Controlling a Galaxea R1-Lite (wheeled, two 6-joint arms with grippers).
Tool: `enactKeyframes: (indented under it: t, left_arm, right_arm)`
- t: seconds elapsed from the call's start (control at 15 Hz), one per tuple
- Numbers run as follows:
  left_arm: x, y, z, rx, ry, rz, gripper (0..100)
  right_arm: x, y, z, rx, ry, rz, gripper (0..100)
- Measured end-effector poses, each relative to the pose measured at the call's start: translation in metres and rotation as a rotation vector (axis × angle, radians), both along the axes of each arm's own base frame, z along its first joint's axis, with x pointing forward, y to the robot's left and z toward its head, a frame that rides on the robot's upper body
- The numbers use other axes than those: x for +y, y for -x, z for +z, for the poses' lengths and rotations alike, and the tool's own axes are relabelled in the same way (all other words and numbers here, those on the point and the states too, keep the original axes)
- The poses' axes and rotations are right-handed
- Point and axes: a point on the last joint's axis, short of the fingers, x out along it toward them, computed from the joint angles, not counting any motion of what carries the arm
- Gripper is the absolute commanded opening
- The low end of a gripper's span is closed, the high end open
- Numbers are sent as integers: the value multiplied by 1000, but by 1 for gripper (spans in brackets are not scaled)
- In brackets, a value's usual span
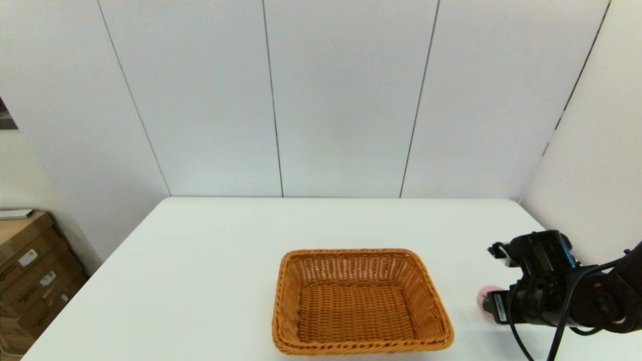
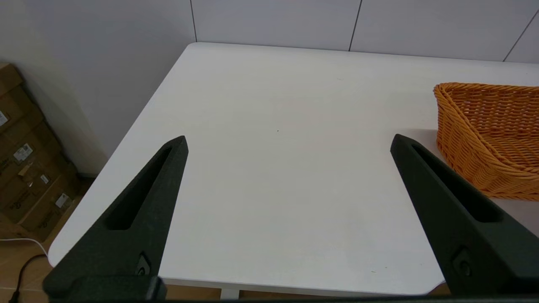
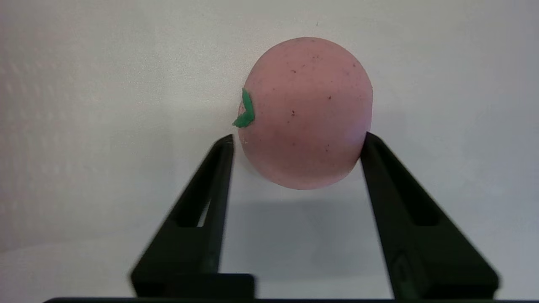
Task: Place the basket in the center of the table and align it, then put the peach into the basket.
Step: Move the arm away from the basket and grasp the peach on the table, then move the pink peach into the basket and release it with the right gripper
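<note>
The orange-brown woven basket (image 1: 358, 301) sits on the white table (image 1: 210, 260), near the front edge and roughly central, its long sides parallel to that edge; it is empty. In the left wrist view its corner (image 2: 488, 134) shows beside the left gripper (image 2: 289, 141), which is open over bare tabletop. The pink peach (image 1: 486, 295) lies to the right of the basket, at the tip of my right gripper (image 1: 494, 303). In the right wrist view the peach (image 3: 305, 113), green leaf mark sideways, sits between the two black fingertips of the right gripper (image 3: 297, 138), which do not yet grip it.
Cardboard boxes (image 1: 30, 271) stand on the floor beyond the table's left edge. White wall panels close off the back and right sides. The right arm's black wrist and cables (image 1: 551, 281) hang over the table's right front corner.
</note>
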Motion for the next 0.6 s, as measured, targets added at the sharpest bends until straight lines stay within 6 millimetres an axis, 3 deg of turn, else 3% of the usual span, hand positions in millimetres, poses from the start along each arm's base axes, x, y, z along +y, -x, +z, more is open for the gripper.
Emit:
enactKeyframes:
  t: [0.33,0.6]
  left_arm:
    - [0,0,0,0,0,0,100]
    - [0,0,0,2,0,1,100]
  right_arm:
    - [0,0,0,0,7,-6,0]
    - [-1,2,13,-60,1,-8,0]
